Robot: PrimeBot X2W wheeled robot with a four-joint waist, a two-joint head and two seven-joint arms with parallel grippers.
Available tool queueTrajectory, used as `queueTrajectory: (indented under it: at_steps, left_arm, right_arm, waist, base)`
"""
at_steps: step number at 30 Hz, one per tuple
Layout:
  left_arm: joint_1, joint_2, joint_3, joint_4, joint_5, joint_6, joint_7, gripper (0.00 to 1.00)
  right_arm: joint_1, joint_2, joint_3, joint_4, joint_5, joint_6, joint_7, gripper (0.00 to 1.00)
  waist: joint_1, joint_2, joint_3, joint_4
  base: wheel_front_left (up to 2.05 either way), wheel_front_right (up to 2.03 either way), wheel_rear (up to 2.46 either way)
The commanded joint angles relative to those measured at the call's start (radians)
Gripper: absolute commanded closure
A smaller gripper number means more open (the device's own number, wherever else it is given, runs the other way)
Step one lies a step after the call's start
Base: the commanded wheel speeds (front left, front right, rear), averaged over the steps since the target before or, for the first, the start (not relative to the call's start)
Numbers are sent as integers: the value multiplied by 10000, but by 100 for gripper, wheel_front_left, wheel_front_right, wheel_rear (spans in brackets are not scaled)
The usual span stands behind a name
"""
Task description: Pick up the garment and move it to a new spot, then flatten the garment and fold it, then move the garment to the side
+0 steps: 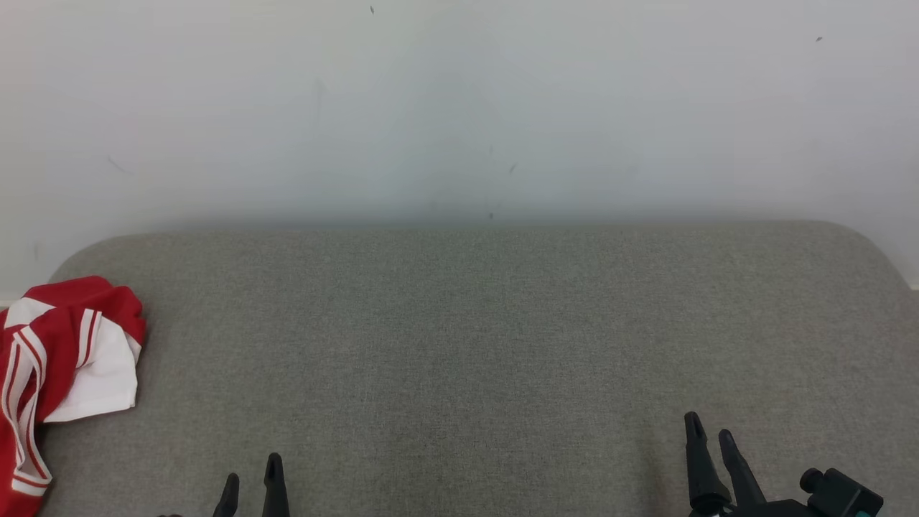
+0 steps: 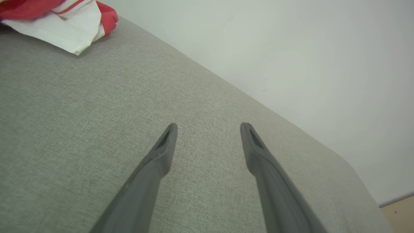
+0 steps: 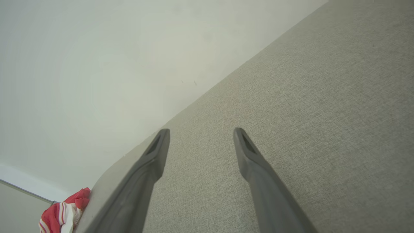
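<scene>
Seeing the garment (image 1: 68, 352) bunched at the left edge of the desk (image 1: 459, 345), I think nothing is done yet; my left gripper (image 1: 252, 468) and right gripper (image 1: 708, 425) are wide open, holding nothing.

Grey woven-fabric surface (image 1: 474, 337), far corners rounded, lay before a plain white wall (image 1: 459, 100) bearing faint scuffs; beige floor (image 2: 399, 215) alongside.
</scene>
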Motion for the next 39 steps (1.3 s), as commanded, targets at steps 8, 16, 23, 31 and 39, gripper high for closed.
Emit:
queueTrajectory:
  at_steps: [8,16,23,31,39]
  left_arm:
    - [91,79,-92,32,1189,-82,-290,0]
    - [130,87,-217,145,2091,-144,-498,0]
    - [164,88,-285,276,2765,-206,-658,0]
    - [230,123,-255,467,3524,-223,-849,0]
    - [374,153,-201,481,4128,-204,-1002,0]
  right_arm:
    - [-29,-19,153,59,-935,61,-214,0]
    - [10,-21,237,123,-1673,66,-317,0]
    - [59,-22,284,166,-2249,67,-445,0]
    - [109,-23,362,278,-2956,64,-587,0]
    - [173,-23,429,324,-3461,66,-677,0]
  waist:
    - [-1,0,-113,-26]
    - [-1,0,-218,-46]
    - [-1,0,-307,-52]
    - [-1,0,-453,-86]
    - [-1,0,-580,-111]
  base:
    - [0,0,0]
    - [0,0,0]
    - [0,0,0]
    - [0,0,0]
    - [0,0,0]
